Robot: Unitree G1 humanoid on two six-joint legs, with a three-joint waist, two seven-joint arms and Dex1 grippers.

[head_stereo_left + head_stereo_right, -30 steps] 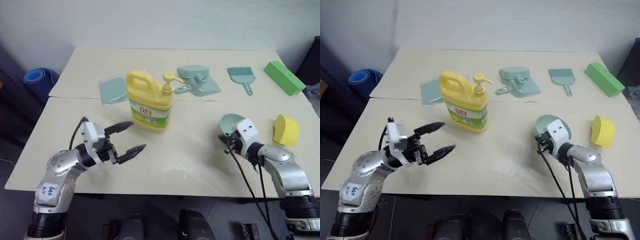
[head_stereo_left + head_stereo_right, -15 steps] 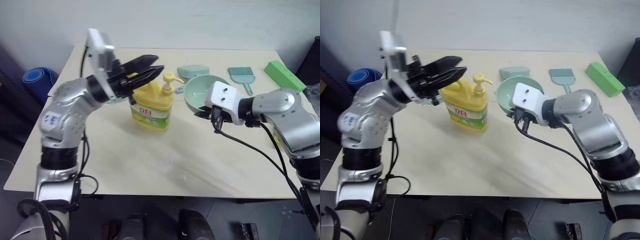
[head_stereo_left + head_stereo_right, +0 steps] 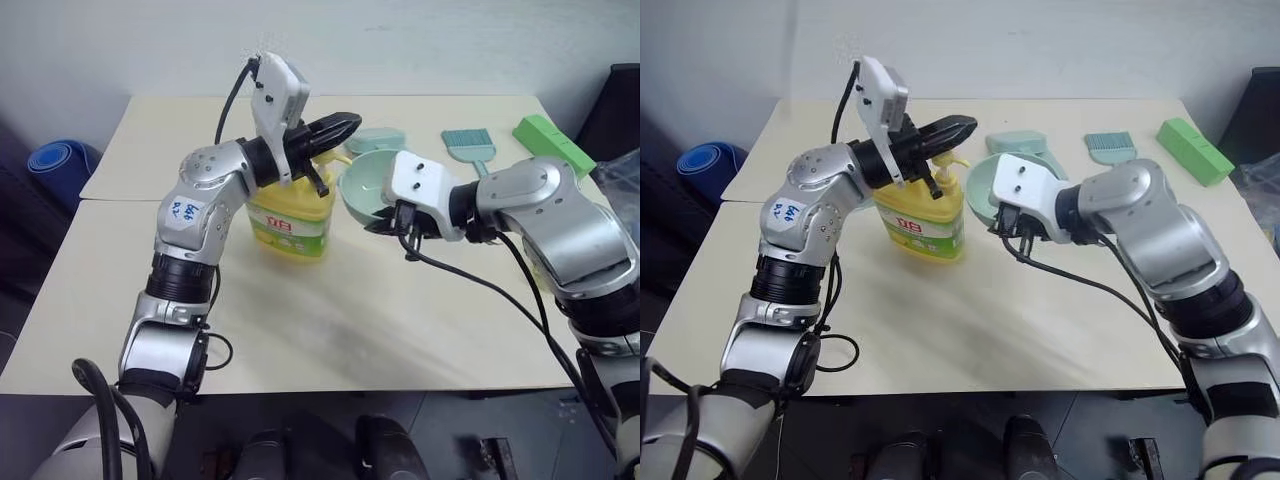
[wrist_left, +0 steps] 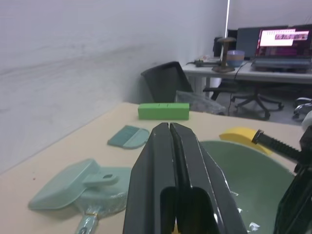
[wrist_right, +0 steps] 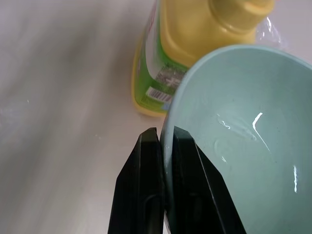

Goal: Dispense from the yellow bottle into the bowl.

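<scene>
The beige table (image 3: 330,330) is lying under everything, made of two boards with a seam running across on the left; a pale wall is standing behind it, and the left wrist view is showing a desk with a lit screen and office chairs farther back. A rolled blue mat (image 3: 62,162) is lying on the floor off the table's left edge.

The yellow bottle (image 3: 290,218) is standing upright near the table's middle, its label facing the camera. The bowl (image 3: 368,184) is hanging in the air just right of the bottle's pump, tilted with its opening toward the pump.

Along the far edge are lying a mint-green dustpan (image 4: 80,187), partly hidden behind the bowl, a small brush (image 3: 469,143) and a green block (image 3: 546,137). A yellow sponge (image 4: 239,134) is showing beyond the bowl in the left wrist view.

The left arm is reaching up and across over the bottle, and the left gripper (image 3: 345,127) is pressing its fingers together, empty, right above the pump. The right arm is bending inward, and the right gripper (image 5: 163,146) is pinching the bowl's rim between its fingers.
</scene>
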